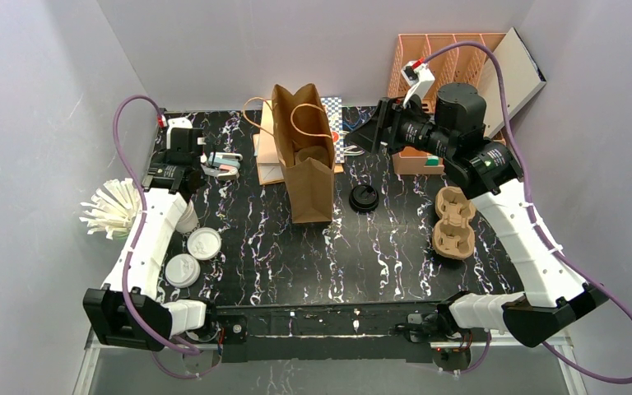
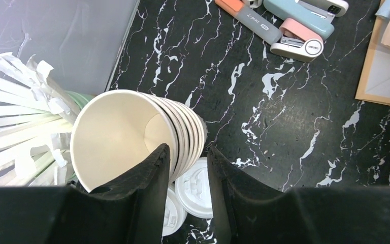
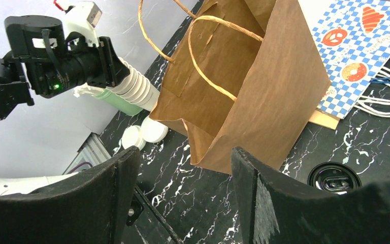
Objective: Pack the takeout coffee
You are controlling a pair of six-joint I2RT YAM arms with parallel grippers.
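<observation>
left wrist, left pincer (image 2: 185, 152): partly spread, astride the wall of the cup stack (image 2: 111, 142) at lower centre, one finger in the top cup's mouth and one outside. I cannot tell whether I am pinching it.
left wrist, lids: two white lids low in the frame, under the stack, not held.
left wrist, straw holder (image 2: 84, 96): green cup at left, crammed with wrapped straws.
left wrist, risk: if I close and lift here, the nested cups may slide apart onto the lids below.
right wrist, right pincer (image 3: 183, 157): spread wide, nothing between the fingers, facing the bag (image 3: 244, 86).
right wrist, bag: brown paper, standing, mouth open at upper centre, inside in shadow.
right wrist, lids: left of centre, past the bag's corner, well apart from this pincer.
right wrist, risk: a finger catching a loose handle would tip or crumple the bag.
top, bag: centre, upright; there is a rounded brown shape inside, and I cannot tell what it is.
top, carrier (image 1: 453, 218): right of centre, no cup in its wells.
top, lids: lower left, just beside my left arm, outside both bag and carrier.
top, risk: a swing of that arm could push them away.
</observation>
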